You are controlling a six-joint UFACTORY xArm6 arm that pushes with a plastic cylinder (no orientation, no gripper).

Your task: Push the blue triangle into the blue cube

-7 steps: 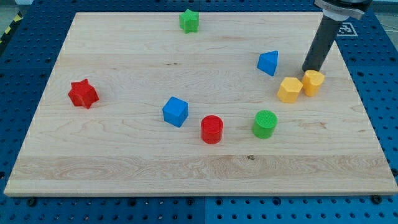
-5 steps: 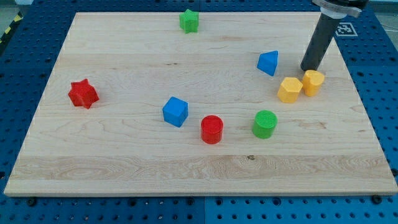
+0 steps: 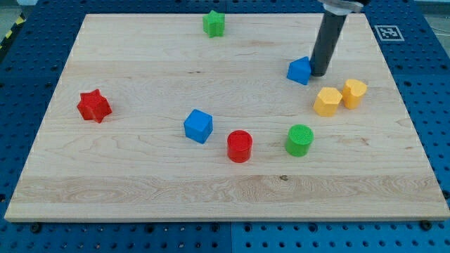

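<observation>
The blue triangle (image 3: pixel 299 71) lies on the wooden board at the view's upper right. My tip (image 3: pixel 317 74) touches its right side. The blue cube (image 3: pixel 198 126) sits near the board's middle, well to the lower left of the triangle. The dark rod rises from the tip toward the view's top.
Two yellow blocks (image 3: pixel 328 101) (image 3: pixel 354 93) lie just right and below my tip. A green cylinder (image 3: pixel 299 140) and a red cylinder (image 3: pixel 239 146) sit below, right of the blue cube. A green star (image 3: pixel 214 23) is at the top, a red star (image 3: pixel 93 106) at the left.
My tip has slid left from beside the yellow blocks to the blue triangle's right side. The triangle has shifted slightly left.
</observation>
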